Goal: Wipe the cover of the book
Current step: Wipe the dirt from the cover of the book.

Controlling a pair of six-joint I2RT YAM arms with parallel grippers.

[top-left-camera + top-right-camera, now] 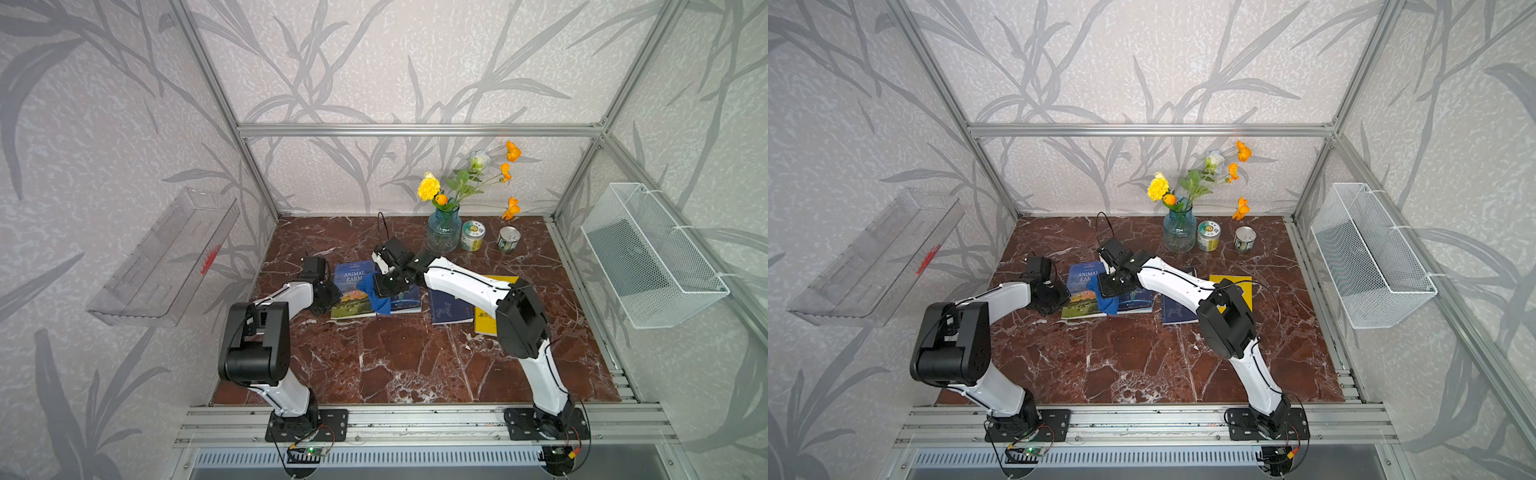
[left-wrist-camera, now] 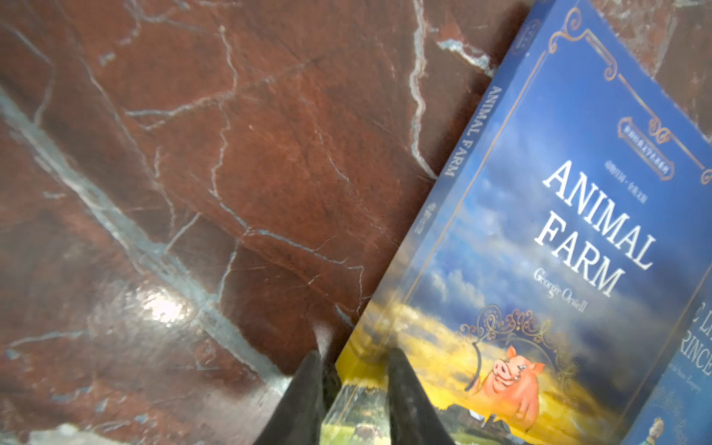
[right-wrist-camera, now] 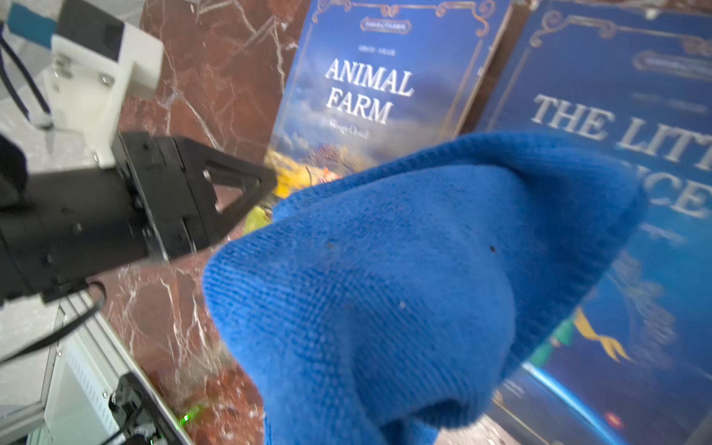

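Okay, my right hand is clamped on the blue cloth, which hangs bunched over the right edge of the Animal Farm book, just where The Little Prince book lies beside it. My left hand straddles the book's spine near its lower corner, fingers narrowly apart; whether they actually pinch it, I cannot tell. Both books lie flat on the marble surface.
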